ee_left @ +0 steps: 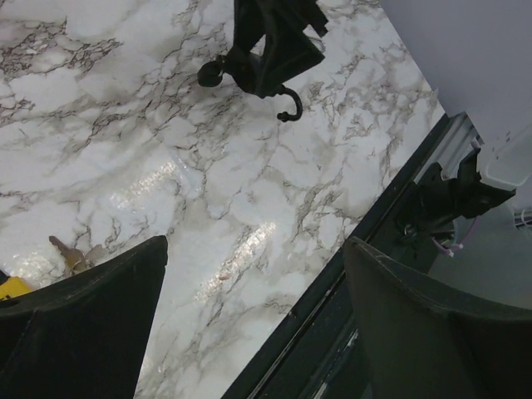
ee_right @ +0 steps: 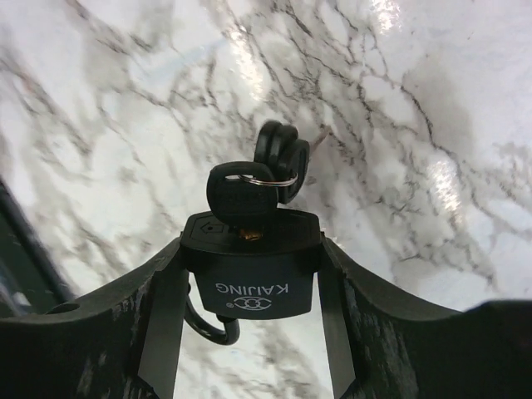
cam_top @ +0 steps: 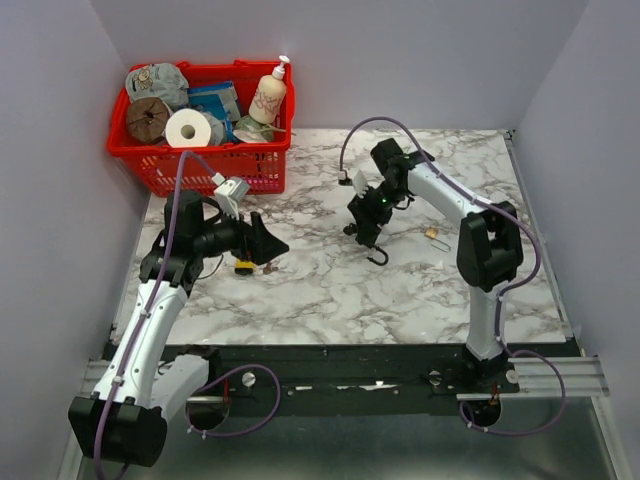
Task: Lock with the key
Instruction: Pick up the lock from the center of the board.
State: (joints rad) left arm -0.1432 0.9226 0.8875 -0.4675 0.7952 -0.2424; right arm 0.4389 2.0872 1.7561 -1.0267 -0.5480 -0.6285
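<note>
My right gripper [cam_top: 366, 228] [ee_right: 252, 253] is shut on a black padlock [ee_right: 253, 278], holding it by its sides above the marble table. A black-headed key [ee_right: 241, 195] sits in its keyhole, with spare keys [ee_right: 283, 154] on a ring. The shackle [ee_right: 212, 326] looks swung open, and it hangs as a hook in the top view [cam_top: 378, 258]. The padlock also shows in the left wrist view [ee_left: 274, 41]. My left gripper [cam_top: 272, 245] [ee_left: 253, 266] is open and empty, left of the padlock and apart from it.
A yellow item [cam_top: 243, 266] with brass keys [ee_left: 71, 253] lies just under my left gripper. A small brass-coloured item [cam_top: 435, 233] lies right of the padlock. A red basket [cam_top: 160, 160] of household goods stands at the back left. The table's near edge [ee_left: 332, 274] has a black rail.
</note>
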